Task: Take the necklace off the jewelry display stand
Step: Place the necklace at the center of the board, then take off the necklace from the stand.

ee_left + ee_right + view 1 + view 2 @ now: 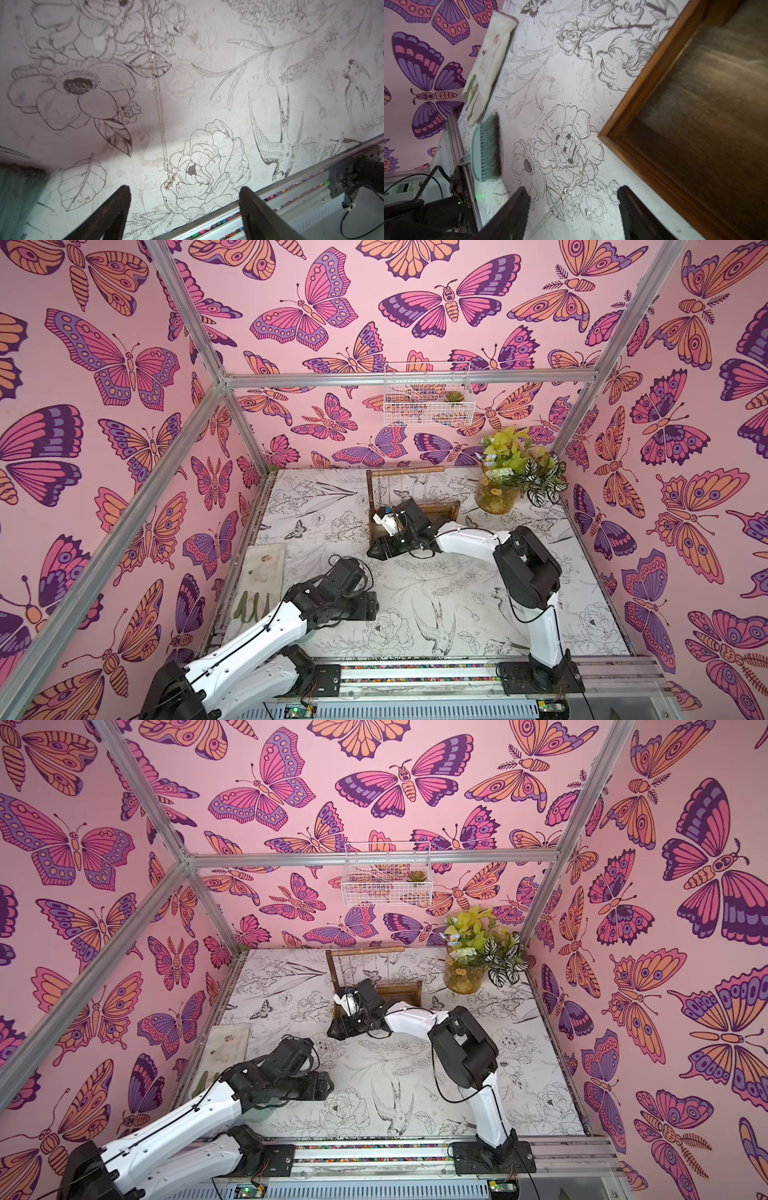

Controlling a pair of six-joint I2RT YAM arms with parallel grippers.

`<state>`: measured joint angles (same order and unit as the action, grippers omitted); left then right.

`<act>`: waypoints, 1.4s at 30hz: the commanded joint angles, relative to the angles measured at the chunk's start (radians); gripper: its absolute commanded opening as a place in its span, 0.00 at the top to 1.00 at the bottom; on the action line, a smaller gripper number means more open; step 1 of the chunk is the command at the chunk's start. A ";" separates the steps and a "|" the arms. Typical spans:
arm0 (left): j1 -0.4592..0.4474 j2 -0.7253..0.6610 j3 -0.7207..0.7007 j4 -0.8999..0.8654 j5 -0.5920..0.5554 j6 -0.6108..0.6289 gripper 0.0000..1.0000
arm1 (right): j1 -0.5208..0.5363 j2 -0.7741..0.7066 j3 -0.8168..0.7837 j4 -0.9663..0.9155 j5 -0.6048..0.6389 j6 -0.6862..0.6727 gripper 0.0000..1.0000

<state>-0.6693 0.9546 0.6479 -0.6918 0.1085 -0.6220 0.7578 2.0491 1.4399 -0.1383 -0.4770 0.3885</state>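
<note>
The necklace, a thin silver chain with a small pendant, lies stretched out on the flower-printed table mat. My left gripper hovers open over its pendant end, touching nothing. My right gripper is open too, and the necklace lies on the mat below its fingers. In both top views the right gripper sits low at the front left corner of the dark wooden jewelry display stand. Thin chains hang from the stand's crossbar. The stand's tray wall is close beside the right gripper.
A teal-bristled brush and a white cloth lie along the left edge. A glass vase of plants stands at the back right. A white wire basket hangs on the back wall. The metal rail bounds the front.
</note>
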 commanded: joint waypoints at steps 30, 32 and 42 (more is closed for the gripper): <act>0.363 0.420 0.474 0.236 0.268 0.394 0.03 | -0.352 -0.352 -0.038 -0.024 0.108 -0.080 0.33; 0.367 0.431 0.487 0.239 0.277 0.400 0.02 | -0.355 -0.337 -0.032 0.000 0.133 -0.090 0.33; 0.372 0.461 0.504 0.255 0.291 0.407 0.00 | -0.355 -0.306 -0.092 0.191 0.277 -0.094 0.36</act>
<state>-0.3050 1.4071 1.1351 -0.4454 0.3782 -0.2363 0.4034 1.7226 1.3666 -0.0372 -0.2668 0.3054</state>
